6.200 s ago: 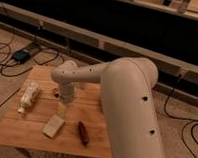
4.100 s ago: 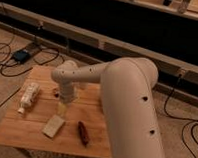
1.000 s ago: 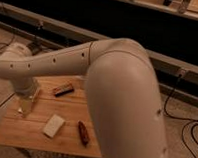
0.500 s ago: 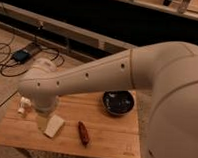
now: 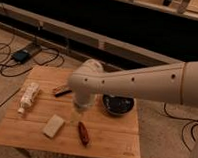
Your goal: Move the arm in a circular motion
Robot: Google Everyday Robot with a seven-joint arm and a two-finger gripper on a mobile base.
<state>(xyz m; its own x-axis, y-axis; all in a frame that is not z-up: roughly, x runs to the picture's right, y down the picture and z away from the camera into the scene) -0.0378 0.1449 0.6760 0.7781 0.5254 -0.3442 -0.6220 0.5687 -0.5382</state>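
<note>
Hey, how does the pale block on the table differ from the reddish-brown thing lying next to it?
The pale block is cream-coloured, broad and squarish; the reddish-brown thing is dark, narrow and elongated. The pale block lies further left; the reddish-brown thing lies just in front of the gripper, which hangs from the arm over the table. Both lie flat near the front edge.

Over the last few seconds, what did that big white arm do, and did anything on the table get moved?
The cream-white jointed robot arm swung out over the pale plastic bottle, then back; its jaws now hang over the middle of the wooden table. Nothing was picked up. The bottle, pale block, reddish-brown oblong piece and dark bar lie where they were.
</note>
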